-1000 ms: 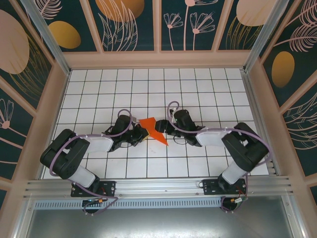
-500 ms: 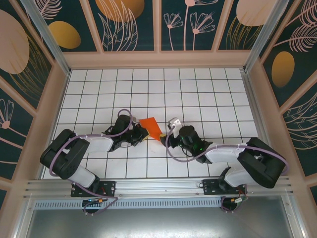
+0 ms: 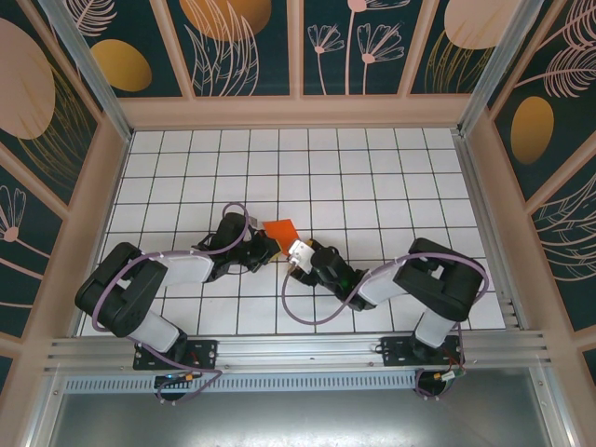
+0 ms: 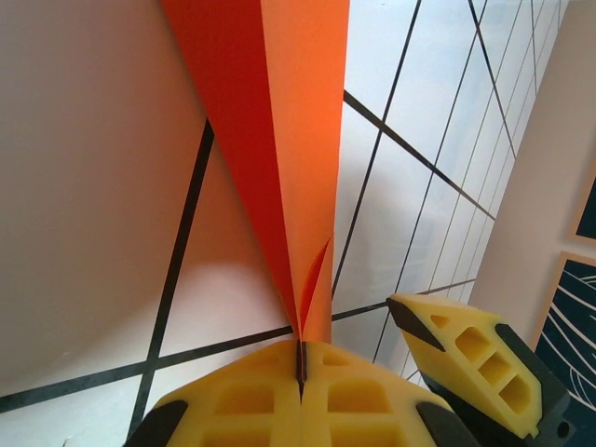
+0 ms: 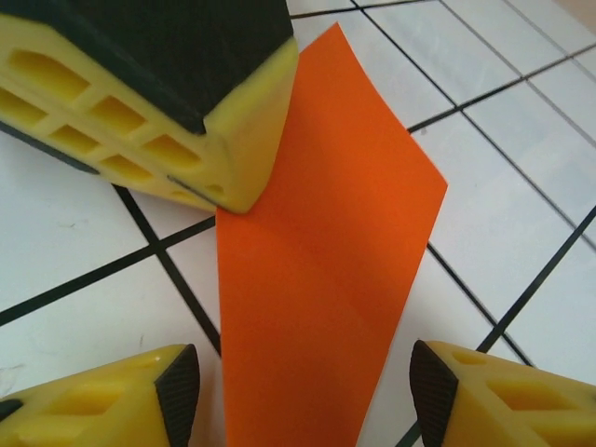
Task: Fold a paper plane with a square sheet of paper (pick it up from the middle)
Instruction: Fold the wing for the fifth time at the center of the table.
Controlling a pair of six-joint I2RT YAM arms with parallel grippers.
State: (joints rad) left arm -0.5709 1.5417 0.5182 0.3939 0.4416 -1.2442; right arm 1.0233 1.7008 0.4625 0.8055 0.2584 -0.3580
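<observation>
Paper plane: folded orange-red sheet (image 3: 281,230) near the middle of the white tiled table (image 3: 372,177), tapering to a creased point at its near end.
Left gripper: (image 3: 267,249) at the paper's 7 o'clock; its yellow fingers (image 4: 242,400) are pressed together, pinching the paper's left edge.
Right gripper: (image 3: 292,248) at the paper's 5 o'clock; its fingers (image 5: 102,396) are spread wide, with the paper's tapering end between them, unclamped.
Spacing: the two grippers are just beside each other; in the right wrist view, the left gripper's fingers sit at 10 o'clock.
</observation>
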